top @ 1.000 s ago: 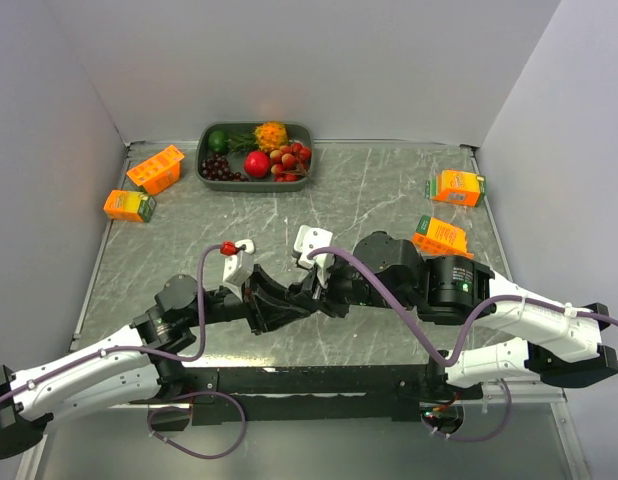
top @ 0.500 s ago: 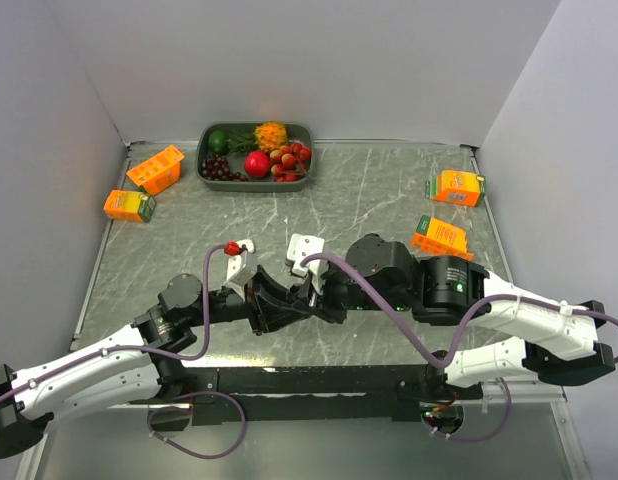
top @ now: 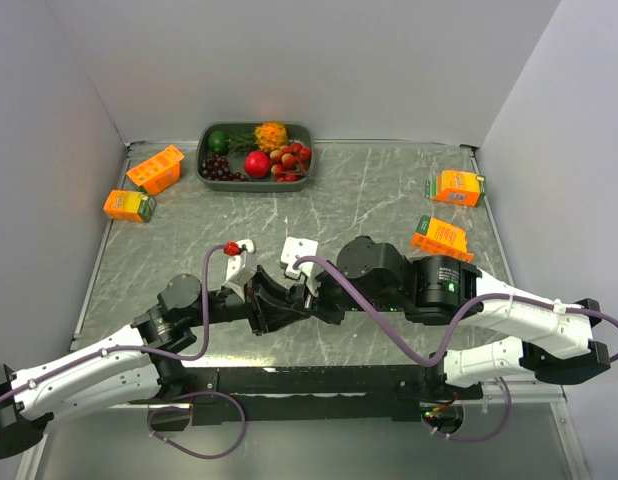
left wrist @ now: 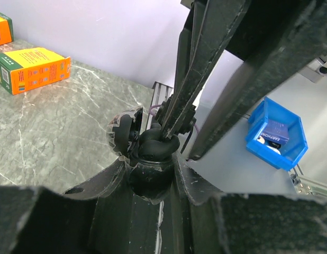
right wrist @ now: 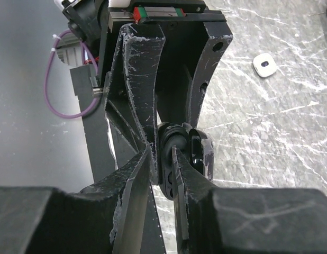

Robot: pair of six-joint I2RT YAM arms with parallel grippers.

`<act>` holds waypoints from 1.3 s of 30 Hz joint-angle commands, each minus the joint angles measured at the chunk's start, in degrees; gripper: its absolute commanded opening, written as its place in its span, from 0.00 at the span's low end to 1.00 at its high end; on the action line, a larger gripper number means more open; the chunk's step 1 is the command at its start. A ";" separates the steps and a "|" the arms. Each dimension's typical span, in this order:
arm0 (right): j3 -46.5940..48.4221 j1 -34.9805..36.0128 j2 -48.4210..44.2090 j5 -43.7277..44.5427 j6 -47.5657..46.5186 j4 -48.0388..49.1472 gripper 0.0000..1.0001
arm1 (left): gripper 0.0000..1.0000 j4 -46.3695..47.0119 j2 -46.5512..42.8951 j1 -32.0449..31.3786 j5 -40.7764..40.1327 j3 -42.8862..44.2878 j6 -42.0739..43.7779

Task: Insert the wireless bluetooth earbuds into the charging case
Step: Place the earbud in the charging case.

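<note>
Left gripper (left wrist: 148, 182): clenched on the charging case (left wrist: 147, 169). The case is black and round, held off the table, with its lid (left wrist: 120, 133) swung open to one side.

Right gripper (right wrist: 163, 159): meets the case head-on. Its fingers (left wrist: 179, 100) are nearly together, tips down at the case's open mouth. I can't tell whether they pinch a bud; it is all black on black there.

One small white rounded-square thing lies loose on the marbled table (right wrist: 290, 116), apart from the case.

Farther out, from the overhead camera: orange cartons (top: 440, 236) on both sides, and a fruit tray (top: 203, 168) at the far wall.
</note>
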 commanded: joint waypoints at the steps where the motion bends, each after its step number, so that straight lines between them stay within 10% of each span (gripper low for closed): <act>1: 2.42 0.40 0.09 1.62 -0.16 -0.72 0.27 | 0.01 3.21 -1.03 -0.19 0.71 0.72 -0.63; 22: 1.63 -1.62 -2.02 -0.75 1.67 0.77 0.00 | 0.01 5.05 -2.00 -0.19 0.53 -1.04 -0.28; 39: -6.27 -18.84 -8.88 -35.01 14.42 14.12 0.00 | 0.01 8.04 -2.26 -0.10 0.89 -2.62 0.51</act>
